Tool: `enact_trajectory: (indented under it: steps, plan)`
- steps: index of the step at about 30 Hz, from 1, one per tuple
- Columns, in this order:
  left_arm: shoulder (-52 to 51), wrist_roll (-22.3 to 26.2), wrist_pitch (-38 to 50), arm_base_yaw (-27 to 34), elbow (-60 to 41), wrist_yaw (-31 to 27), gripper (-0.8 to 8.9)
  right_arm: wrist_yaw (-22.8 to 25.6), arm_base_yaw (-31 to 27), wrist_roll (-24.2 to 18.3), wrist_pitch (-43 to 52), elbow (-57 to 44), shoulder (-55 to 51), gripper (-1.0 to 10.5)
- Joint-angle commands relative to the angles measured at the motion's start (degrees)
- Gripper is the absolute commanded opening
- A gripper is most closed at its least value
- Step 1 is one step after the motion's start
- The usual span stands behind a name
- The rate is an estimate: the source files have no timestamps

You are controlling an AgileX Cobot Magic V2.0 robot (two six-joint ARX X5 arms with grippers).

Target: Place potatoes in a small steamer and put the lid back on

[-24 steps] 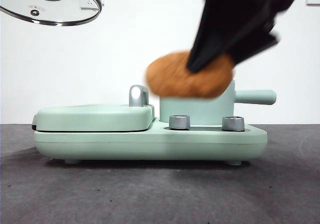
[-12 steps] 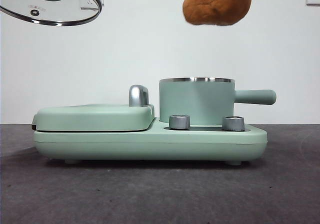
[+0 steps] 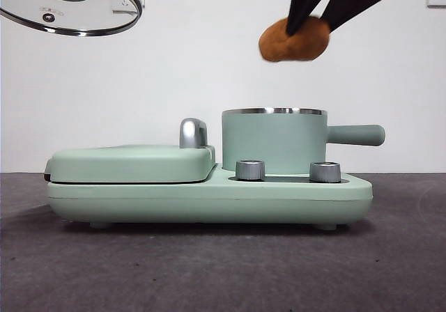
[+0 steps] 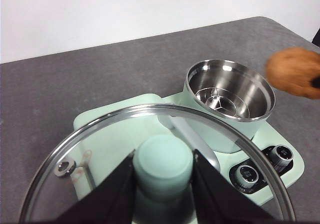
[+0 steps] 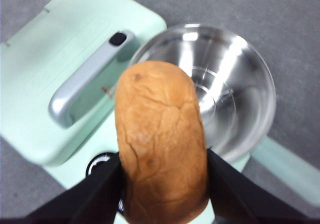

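I read the cooker base (image 3: 209, 197) sitting on the table (image 3: 223, 270). On the base, the small steamer (image 3: 274, 141) stands at the right, its side handle (image 3: 357, 135) pointing right; the griddle cover (image 3: 132, 163) lies at the left, its handle (image 3: 193, 132) between the two. Two knobs (image 3: 250, 170) sit in front of the steamer. The potato (image 3: 294, 39) hangs above the steamer, clear of its rim, between the right gripper's (image 5: 162, 179) jaws. The lid (image 3: 70, 4) is held high at upper left, above the griddle cover, by the left gripper (image 4: 164, 184).

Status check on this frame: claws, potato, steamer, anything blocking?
Right claw shut on potato, above steamer. Left claw shut on lid knob, held high, off to the side. Steamer open, empty; nothing blocking.
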Motion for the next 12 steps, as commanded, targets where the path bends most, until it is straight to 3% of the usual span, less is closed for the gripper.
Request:
enact_trajectory:
  steps: [1, 12]
  plan:
    - [0.0, 0.6, 2.1, -0.1, 0.9, 0.2, 0.09, -0.3, -0.5, -2.1, 0.5, 3.4, 5.3, 2.0]
    - [0.0, 0.3, 2.0, -0.1, 0.9, 0.2, 0.09, -0.3, -2.0, -4.7, 5.7, 7.1, 17.1, 2.0]
